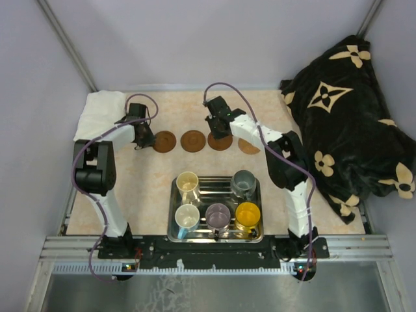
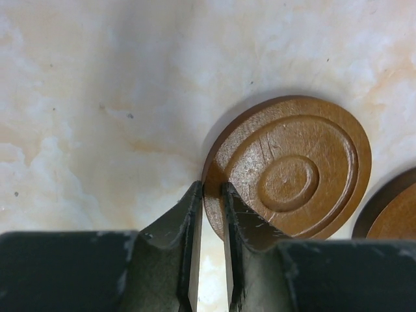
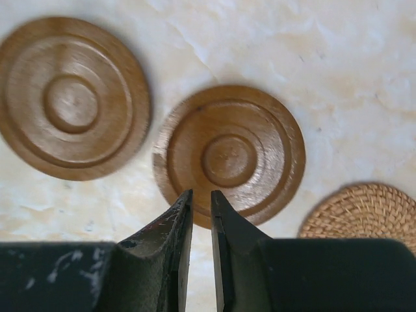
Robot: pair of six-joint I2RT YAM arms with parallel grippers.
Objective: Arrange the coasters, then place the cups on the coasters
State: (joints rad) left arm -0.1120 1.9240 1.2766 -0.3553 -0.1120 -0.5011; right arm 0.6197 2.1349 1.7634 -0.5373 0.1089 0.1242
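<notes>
Brown coasters lie in a row across the middle of the bench in the top view: the left-end coaster (image 1: 164,141), the second coaster (image 1: 193,141), the third coaster (image 1: 222,146) and a paler woven coaster (image 1: 247,147) half under the right arm. I cannot find a fifth. The left claw (image 1: 144,138) is at the left-end one and the right claw (image 1: 218,133) is over the third. The cream cup (image 1: 187,182), grey cup (image 1: 244,182), white cup (image 1: 186,216), mauve cup (image 1: 218,214) and yellow cup (image 1: 247,213) all stand in the steel tray (image 1: 211,185) by the near edge. In the left wrist view the left claw (image 2: 209,188) is nearly shut, with its tips on the rim of the left-end coaster (image 2: 286,175), and it holds nothing I can see. In the right wrist view the right claw (image 3: 201,193) is nearly shut too, with its tips in the air above the third coaster (image 3: 231,156). I think the coasters are being lined up, and no cup is on one yet.
</notes>
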